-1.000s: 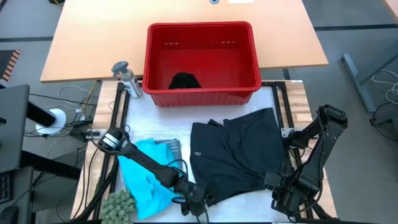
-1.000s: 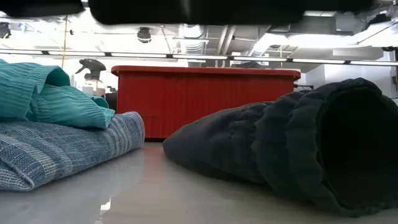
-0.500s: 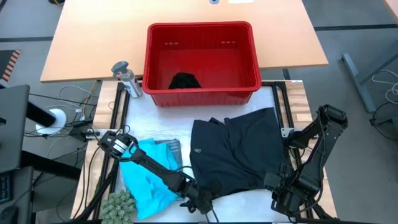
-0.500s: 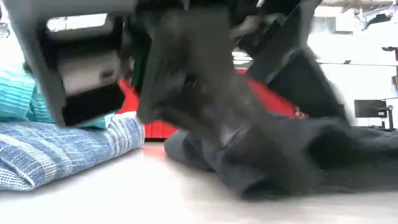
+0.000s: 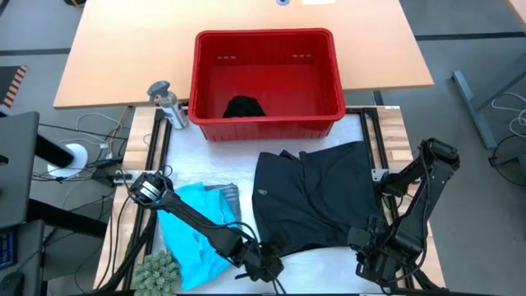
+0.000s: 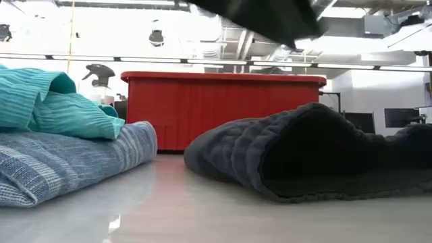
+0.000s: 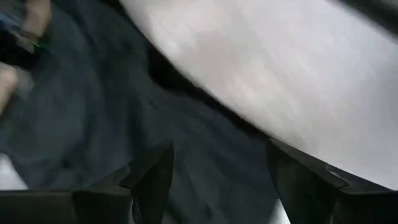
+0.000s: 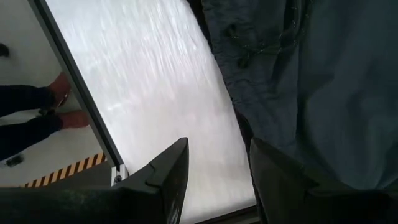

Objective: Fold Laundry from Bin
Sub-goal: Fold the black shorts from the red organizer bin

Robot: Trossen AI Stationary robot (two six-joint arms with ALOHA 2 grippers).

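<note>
Black shorts lie flat, ready to be folded.

The left gripper (image 5: 265,268), fingers spread, sits at the near edge of the black garment (image 5: 316,205), maybe just touching it. The cloth is soft and floppy, so grab a corner. The right gripper (image 5: 367,256), also spread, waits beside it. The bin (image 5: 267,123) behind leaves little room.

bin (image 5: 267,49): glossy red plastic | black garment (image 5: 316,201): matt cloth | table (image 6: 169,209): smooth, glossy white
</note>
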